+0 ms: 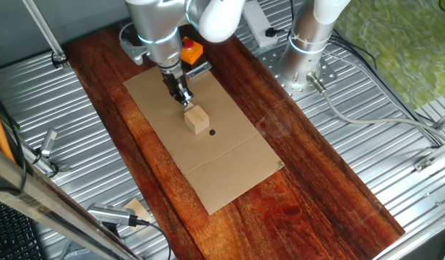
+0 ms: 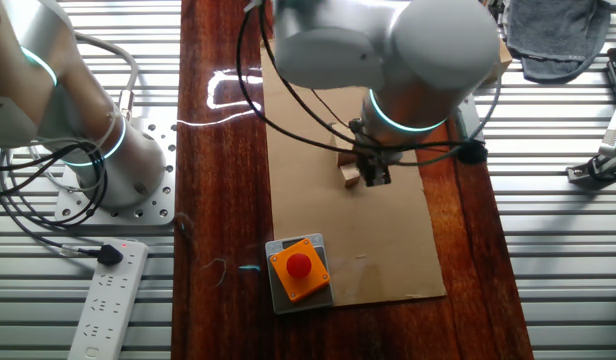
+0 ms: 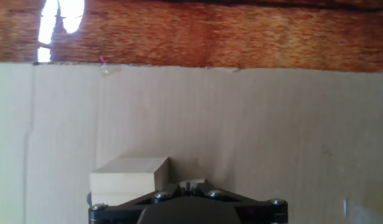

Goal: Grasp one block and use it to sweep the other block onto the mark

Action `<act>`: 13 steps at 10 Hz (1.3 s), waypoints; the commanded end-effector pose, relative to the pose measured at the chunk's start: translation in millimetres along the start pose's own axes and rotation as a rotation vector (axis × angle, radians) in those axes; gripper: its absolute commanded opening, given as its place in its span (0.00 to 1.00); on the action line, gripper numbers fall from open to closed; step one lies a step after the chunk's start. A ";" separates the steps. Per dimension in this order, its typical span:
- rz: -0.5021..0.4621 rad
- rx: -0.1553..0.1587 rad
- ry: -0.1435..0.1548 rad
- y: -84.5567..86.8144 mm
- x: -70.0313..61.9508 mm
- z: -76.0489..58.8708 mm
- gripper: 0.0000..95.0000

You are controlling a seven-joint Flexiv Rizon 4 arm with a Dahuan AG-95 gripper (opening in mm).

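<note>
The larger tan block (image 1: 196, 119) lies on the brown cardboard (image 1: 230, 166), just up-left of the black dot mark (image 1: 212, 132) and not on it. My gripper (image 1: 182, 96) stands low right behind the block, on the side away from the mark. In the hand view the gripper (image 3: 188, 185) is closed on a pale sliver, the small cube (image 3: 188, 183), mostly hidden by the fingers. The larger block (image 3: 129, 179) sits just left of the fingertips there. In the other fixed view the gripper (image 2: 374, 174) is beside the block (image 2: 347, 173); the mark is hidden.
An orange box with a red button (image 1: 191, 50) stands at the cardboard's far end, behind the arm; it also shows in the other fixed view (image 2: 300, 267). Dark wooden board (image 1: 316, 180) surrounds the cardboard. A second arm's base (image 1: 309, 50) stands at right.
</note>
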State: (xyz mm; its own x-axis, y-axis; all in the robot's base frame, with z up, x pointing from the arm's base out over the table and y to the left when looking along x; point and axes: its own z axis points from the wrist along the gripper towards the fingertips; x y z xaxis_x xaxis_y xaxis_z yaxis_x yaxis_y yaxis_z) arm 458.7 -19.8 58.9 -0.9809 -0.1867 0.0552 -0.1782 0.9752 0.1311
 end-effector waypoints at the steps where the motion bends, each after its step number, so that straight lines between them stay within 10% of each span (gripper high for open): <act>1: -0.010 0.011 0.000 -4.5 -3.7 -0.4 0.00; 13: -0.043 0.023 -0.011 -27.0 11.6 26.1 0.00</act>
State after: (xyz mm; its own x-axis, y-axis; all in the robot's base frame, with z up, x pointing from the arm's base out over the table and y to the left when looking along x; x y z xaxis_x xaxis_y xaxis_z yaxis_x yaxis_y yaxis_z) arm 449.5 -44.9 29.5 -0.9728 -0.2282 0.0400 -0.2223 0.9680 0.1163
